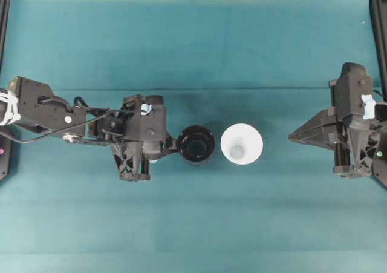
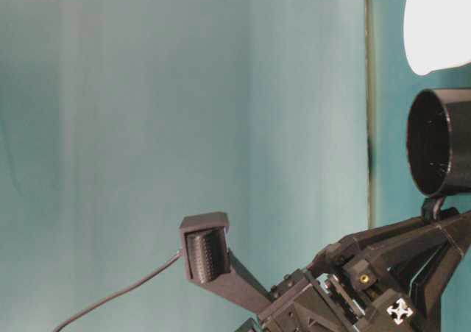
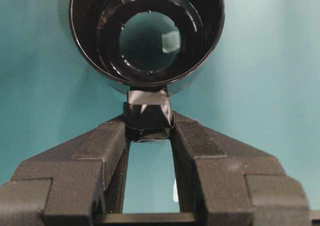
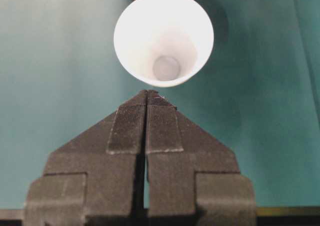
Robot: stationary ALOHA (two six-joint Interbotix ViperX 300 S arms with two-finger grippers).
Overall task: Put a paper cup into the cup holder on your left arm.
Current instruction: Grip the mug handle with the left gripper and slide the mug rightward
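The black cup holder (image 1: 196, 144) is empty, and my left gripper (image 1: 172, 144) holds it out with its mouth up. In the left wrist view the left gripper (image 3: 148, 126) is shut on the handle nub of the holder (image 3: 146, 33). The white paper cup (image 1: 242, 143) stands upright on the table just right of the holder, with a small gap between them. My right gripper (image 1: 291, 137) is shut and empty, right of the cup and apart from it. In the right wrist view the right gripper (image 4: 147, 93) points at the cup (image 4: 163, 38).
The table (image 1: 193, 43) is covered in teal cloth. Black frame posts (image 1: 379, 19) stand at the far left and right edges. The table-level view shows the holder (image 2: 441, 140) and part of the cup (image 2: 439, 23) at its right side.
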